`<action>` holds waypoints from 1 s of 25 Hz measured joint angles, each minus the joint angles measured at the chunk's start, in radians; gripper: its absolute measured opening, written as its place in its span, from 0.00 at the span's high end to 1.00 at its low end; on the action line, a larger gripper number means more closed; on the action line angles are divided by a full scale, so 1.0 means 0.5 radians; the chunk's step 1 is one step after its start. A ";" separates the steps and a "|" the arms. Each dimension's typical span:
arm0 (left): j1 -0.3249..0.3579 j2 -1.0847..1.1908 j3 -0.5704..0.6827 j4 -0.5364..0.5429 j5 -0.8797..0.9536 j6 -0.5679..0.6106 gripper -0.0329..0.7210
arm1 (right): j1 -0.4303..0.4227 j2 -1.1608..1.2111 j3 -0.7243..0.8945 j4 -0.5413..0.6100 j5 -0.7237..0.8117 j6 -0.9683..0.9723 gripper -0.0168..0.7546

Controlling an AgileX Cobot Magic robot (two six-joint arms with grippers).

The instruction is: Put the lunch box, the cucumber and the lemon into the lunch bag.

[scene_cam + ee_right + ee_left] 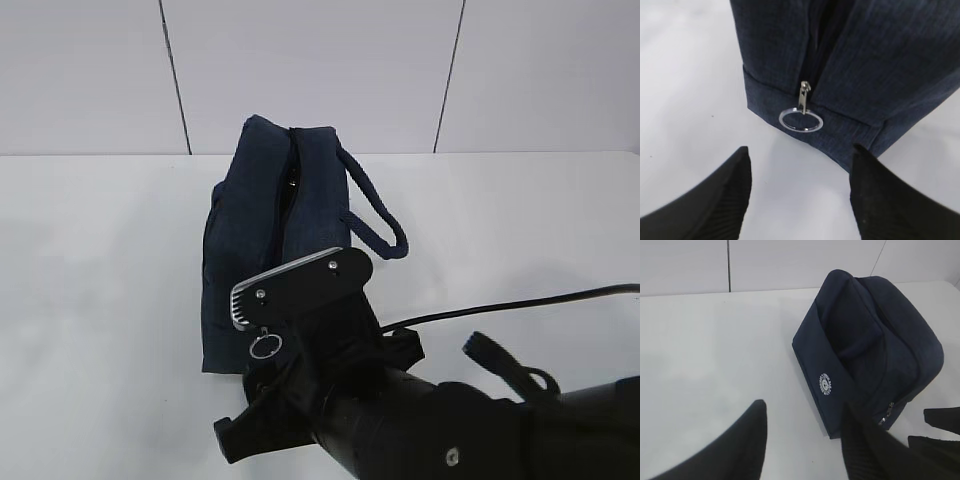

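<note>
A bare lab-style test bench: a plain white table (100, 300) backed at the far side by white wall panels (310, 70) with dark seams, and a black cable (520, 302) trailing right.

Navy lunch bag (250, 250) behind the right gripper (262, 345), perhaps apart.

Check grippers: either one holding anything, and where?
Nothing held. Right gripper is open just short of the lunch bag's zipper ring; left gripper is open, empty, beside the lunch bag.

Navy lunch bag (262, 235) on table, ring zipper pull (801, 120) at near end.
</note>
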 joint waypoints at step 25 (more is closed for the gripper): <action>0.000 0.000 0.000 -0.027 -0.045 0.000 0.49 | 0.000 0.180 -0.025 -0.388 -0.104 -0.233 0.37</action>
